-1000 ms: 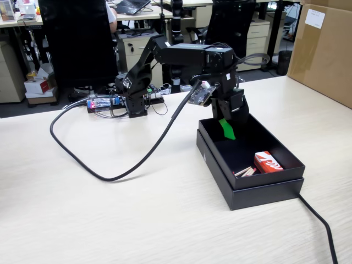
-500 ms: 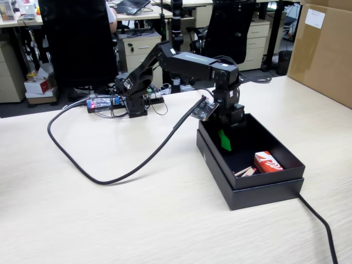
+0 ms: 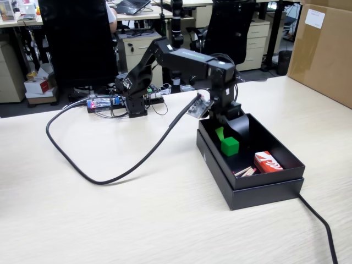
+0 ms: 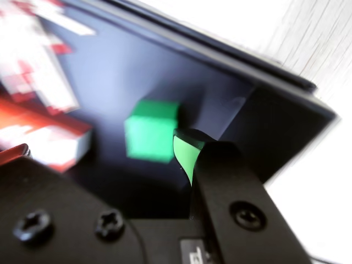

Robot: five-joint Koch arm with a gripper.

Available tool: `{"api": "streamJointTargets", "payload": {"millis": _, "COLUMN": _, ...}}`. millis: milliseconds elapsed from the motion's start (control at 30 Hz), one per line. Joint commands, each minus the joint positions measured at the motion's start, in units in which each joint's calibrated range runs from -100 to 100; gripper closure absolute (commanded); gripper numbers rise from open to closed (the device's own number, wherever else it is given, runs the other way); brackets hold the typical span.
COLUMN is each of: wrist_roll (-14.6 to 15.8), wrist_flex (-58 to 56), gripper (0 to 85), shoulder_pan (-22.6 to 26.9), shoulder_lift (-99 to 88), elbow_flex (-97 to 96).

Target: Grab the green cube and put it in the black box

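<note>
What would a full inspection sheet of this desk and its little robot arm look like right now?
Surface: pale wood-grain table, bare in front.
Job's things: the green cube lies inside the black box, free of the gripper.
Clutter: a red-and-white packet and some small sticks lie in the box's near corner.
Gripper: the gripper is open just above the cube; its green-tipped finger sits beside the cube in the wrist view.
Cables: a thick black cable loops across the table; another runs off from the box.
Surroundings: a circuit board by the arm's base, a large cardboard box, office chairs and desks behind.
</note>
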Motion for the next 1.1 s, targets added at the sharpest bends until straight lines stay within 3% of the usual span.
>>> {"api": "streamJointTargets", "payload": {"millis": 0, "wrist_roll": -0.2, "wrist_flex": 0.4, "gripper": 37.5, "shoulder_pan": -0.7, "shoulder_lift": -14.6, "elbow_flex": 3.1}}
{"api": "streamJointTargets", "payload": {"millis": 300, "wrist_roll": -3.5, "wrist_flex": 0.4, "gripper": 38.0, "shoulder_pan": -5.1, "shoulder_lift": -45.7, "elbow_flex": -6.5}}
{"api": "streamJointTargets", "payload": {"millis": 567, "wrist_roll": -8.1, "wrist_flex": 11.8, "gripper": 37.8, "shoulder_pan": -12.4, "shoulder_lift": -78.4, "elbow_flex": -44.2}}
{"api": "streamJointTargets", "payload": {"millis": 833, "wrist_roll": -9.3, "wrist_flex": 17.9, "gripper": 36.6, "shoulder_pan": -16.5, "shoulder_lift": -101.9, "elbow_flex": -73.4}}
{"api": "streamJointTargets", "payload": {"millis": 1067, "wrist_roll": -9.3, "wrist_flex": 23.2, "gripper": 35.2, "shoulder_pan": -18.5, "shoulder_lift": -110.2, "elbow_flex": -87.5}}
